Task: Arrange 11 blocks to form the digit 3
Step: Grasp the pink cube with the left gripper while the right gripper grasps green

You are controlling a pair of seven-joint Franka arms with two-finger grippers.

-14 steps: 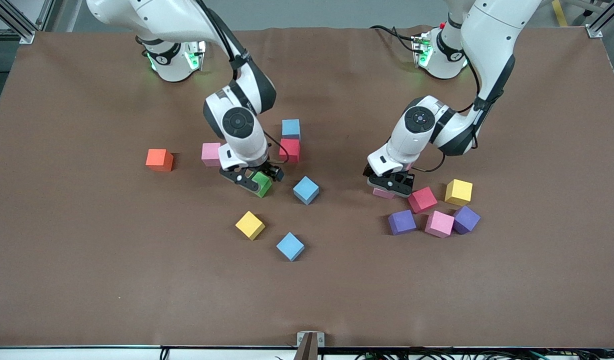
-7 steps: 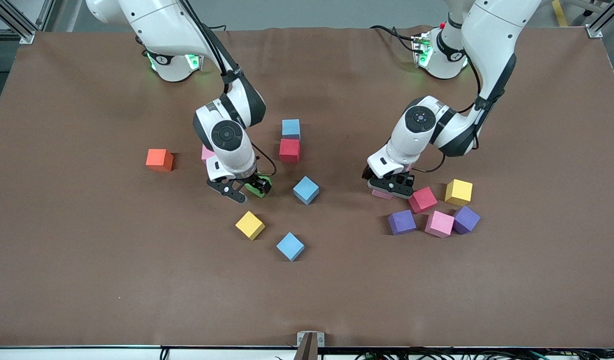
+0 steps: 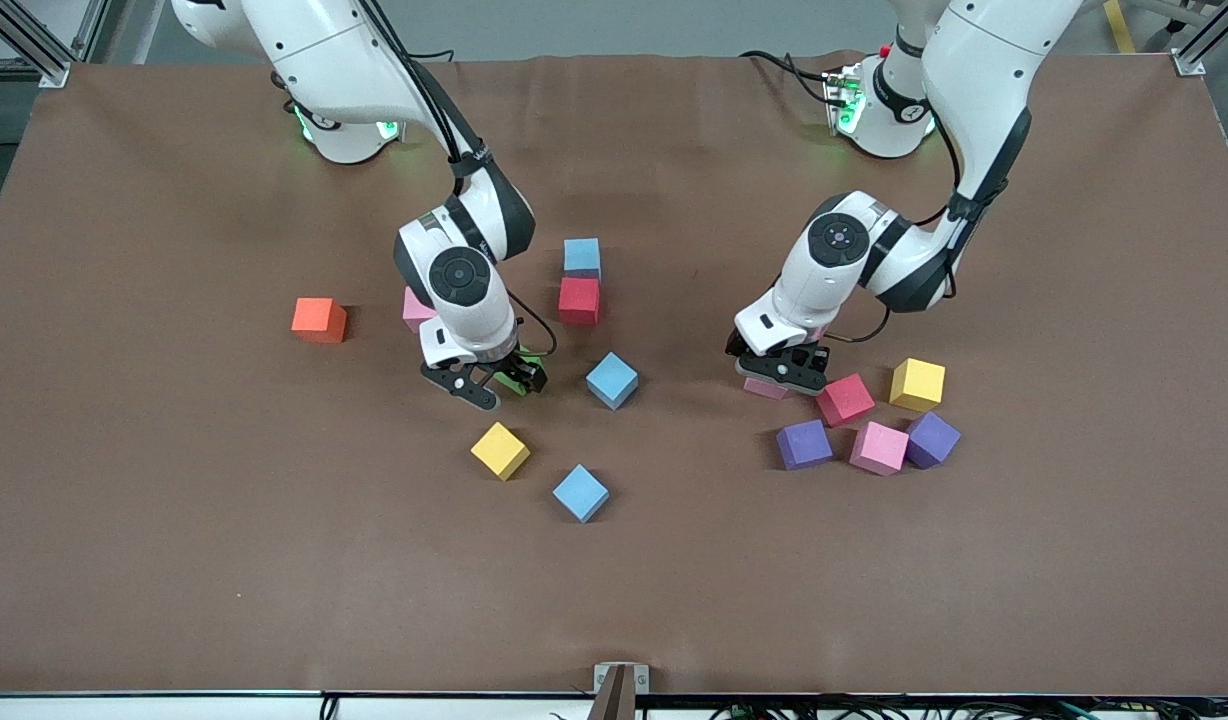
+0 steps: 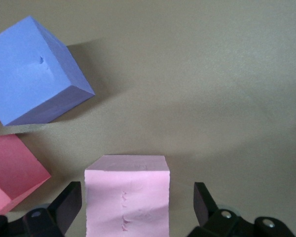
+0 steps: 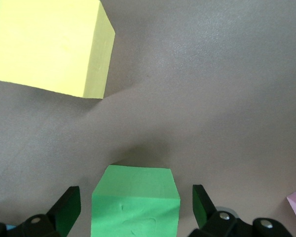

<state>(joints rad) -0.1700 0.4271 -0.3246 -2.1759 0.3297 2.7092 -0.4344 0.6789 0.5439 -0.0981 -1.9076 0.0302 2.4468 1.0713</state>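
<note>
The right gripper (image 3: 501, 384) stood open astride the green cube (image 5: 135, 200) near the table's middle. The left gripper (image 3: 780, 377) stood open astride a pink cube (image 4: 127, 197) toward the left arm's end. Such light, soft foam probably suits a gentle pinch on two parallel faces; cubes counted: three pink, three blue, two red, two purple, two yellow, one green, one orange.

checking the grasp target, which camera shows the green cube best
The right wrist view: the green cube fills the space between the open right pincer. The front view shows only a green sliver under that pincer. The left wrist view misses it.
</note>
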